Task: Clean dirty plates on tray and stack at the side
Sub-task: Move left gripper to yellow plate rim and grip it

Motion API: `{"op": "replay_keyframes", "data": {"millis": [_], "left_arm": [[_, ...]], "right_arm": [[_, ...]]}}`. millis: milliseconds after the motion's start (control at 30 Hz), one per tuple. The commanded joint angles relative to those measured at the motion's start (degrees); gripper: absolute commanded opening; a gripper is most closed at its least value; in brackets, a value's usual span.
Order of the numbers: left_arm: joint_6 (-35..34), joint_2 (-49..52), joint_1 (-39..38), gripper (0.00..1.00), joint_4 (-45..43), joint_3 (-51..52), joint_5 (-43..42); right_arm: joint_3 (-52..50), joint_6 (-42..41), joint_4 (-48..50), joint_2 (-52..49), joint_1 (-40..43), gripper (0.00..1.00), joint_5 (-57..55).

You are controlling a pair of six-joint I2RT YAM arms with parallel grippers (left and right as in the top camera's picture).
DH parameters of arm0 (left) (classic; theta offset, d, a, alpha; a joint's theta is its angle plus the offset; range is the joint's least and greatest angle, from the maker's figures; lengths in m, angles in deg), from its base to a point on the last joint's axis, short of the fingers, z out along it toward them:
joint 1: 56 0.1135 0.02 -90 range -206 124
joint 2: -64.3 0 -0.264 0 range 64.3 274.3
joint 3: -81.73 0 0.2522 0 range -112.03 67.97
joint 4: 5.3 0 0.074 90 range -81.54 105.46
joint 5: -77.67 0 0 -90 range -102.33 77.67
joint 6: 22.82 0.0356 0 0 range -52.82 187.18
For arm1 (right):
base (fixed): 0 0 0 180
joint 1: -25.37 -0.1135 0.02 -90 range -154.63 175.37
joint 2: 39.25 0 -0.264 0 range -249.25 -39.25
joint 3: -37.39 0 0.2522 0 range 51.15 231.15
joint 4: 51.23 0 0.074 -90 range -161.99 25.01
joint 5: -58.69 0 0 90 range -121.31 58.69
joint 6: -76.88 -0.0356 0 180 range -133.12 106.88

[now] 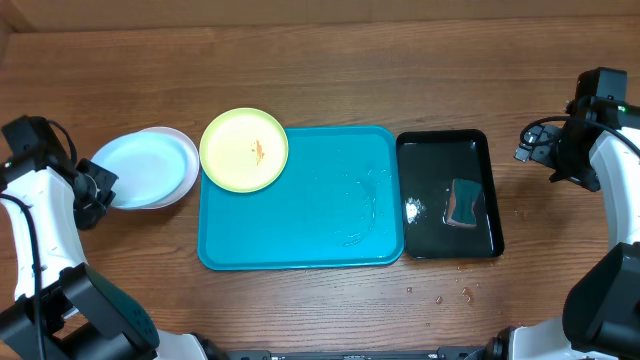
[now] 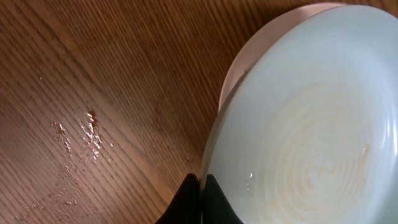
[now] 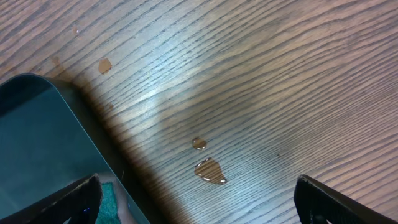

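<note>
Left gripper, glossy round plate, woodgrain table

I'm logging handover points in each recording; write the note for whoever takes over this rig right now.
Left end effector: shut at the rim of the light blue plate; whether it pinches it is unclear.
Right end effector: open, empty, over the table right of the black tray.
Light blue plate sits on the white plate, on the table left of the turquoise tray.
Yellow-green plate lies over the tray's upper-left corner in the overhead view, with an orange smear.
Done: two plates stacked.
Left: clean the yellow-green plate, probably with the sponge in the black tray, then stack it.
</note>
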Motion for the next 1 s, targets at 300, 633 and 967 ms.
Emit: {"op": "replay_keyframes", "data": {"millis": [300,633,967], "left_arm": [[4.1,-0.8,-0.3,0.07,-1.2,1.6,0.8],[12.9,-0.8,-0.3,0.39,-1.4,1.0,-7.6],[12.7,-0.9,-2.0,0.57,-1.1,0.7,-11.1]], "right_arm": [[0.7,-0.2,0.2,0.6,0.1,1.00,-0.2],[0.7,-0.2,0.2,0.6,0.1,1.00,-0.2],[0.7,-0.2,0.2,0.6,0.1,1.00,-0.2]]}}
